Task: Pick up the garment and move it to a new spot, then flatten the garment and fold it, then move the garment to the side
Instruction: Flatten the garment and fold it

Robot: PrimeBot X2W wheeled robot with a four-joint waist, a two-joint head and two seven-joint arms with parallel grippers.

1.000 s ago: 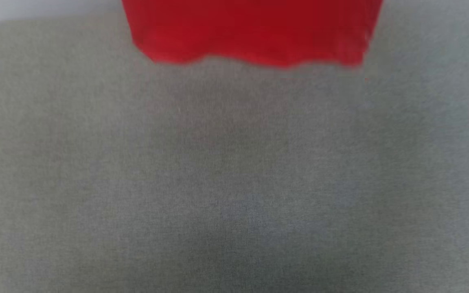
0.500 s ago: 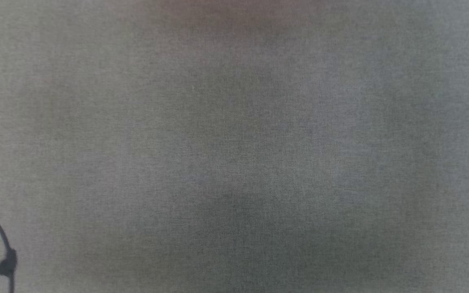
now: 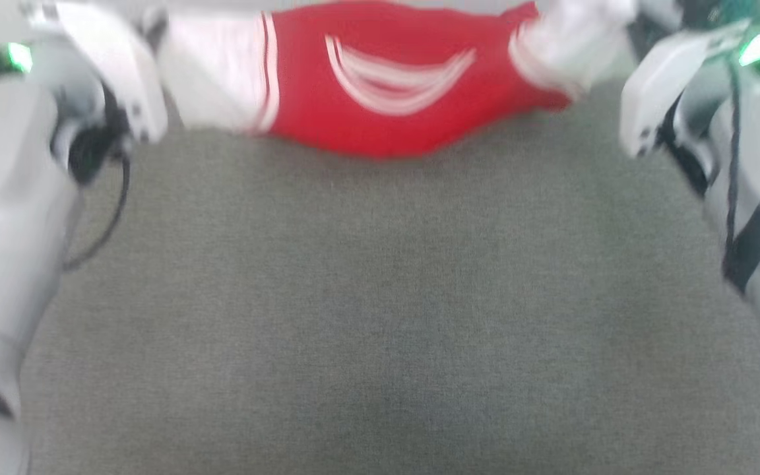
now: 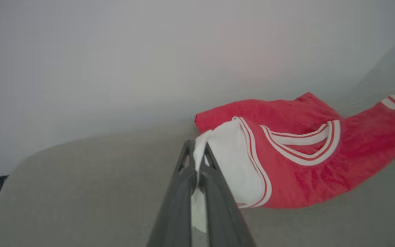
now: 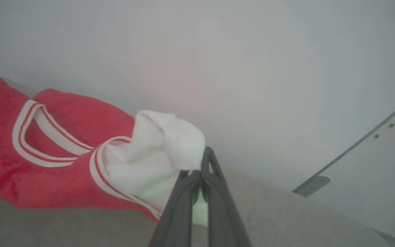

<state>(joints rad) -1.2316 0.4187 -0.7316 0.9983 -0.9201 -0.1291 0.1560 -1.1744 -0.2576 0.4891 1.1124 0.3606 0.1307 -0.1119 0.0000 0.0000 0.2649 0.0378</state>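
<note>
The left gripper [image 4: 195, 154] clamps one white sleeve [image 4: 228, 161] of the red jersey [image 4: 307, 171], the right gripper [image 5: 206, 157] the other; the jersey sags between them over grey cloth [image 3: 380, 316]

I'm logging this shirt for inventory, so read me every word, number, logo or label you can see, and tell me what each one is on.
No text can be read. The garment shows red cloth, white sleeves and striped collar trim, with no lettering or number on the side in view. The grey surface bears no label. The head view is blurred.
</note>
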